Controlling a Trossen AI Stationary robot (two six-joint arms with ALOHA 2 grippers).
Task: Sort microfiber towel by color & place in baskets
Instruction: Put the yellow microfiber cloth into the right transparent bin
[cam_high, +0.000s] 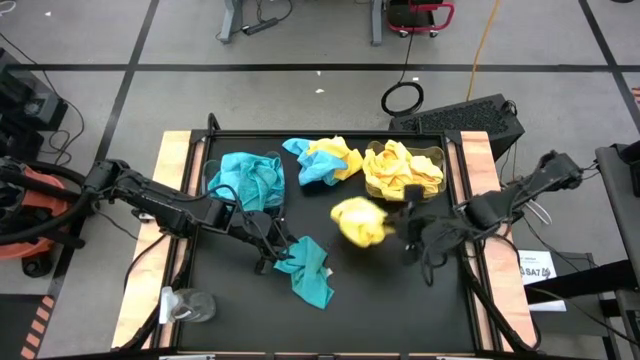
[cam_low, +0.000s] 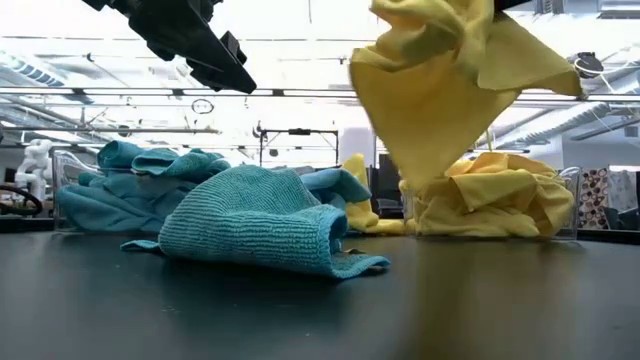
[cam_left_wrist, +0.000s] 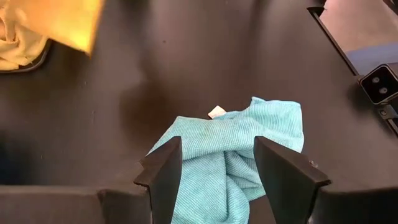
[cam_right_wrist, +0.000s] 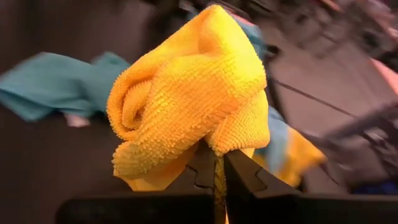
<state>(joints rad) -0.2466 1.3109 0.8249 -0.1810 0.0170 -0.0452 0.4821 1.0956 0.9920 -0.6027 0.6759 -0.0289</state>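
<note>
A loose towel lies on the table before the two filled baskets, with a mixed heap between them.

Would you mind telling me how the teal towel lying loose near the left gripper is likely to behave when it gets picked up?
The teal towel will probably be floppy: it lies crumpled in soft folds. It will likely drape and dangle, as the yellow towel does from the shut right gripper. Its ribbed pile should resist slipping from the open left gripper.

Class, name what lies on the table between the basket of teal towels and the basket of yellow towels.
In the high view, a small heap of one teal and one yellow towel lies between the teal-filled basket and the yellow-filled basket.
</note>
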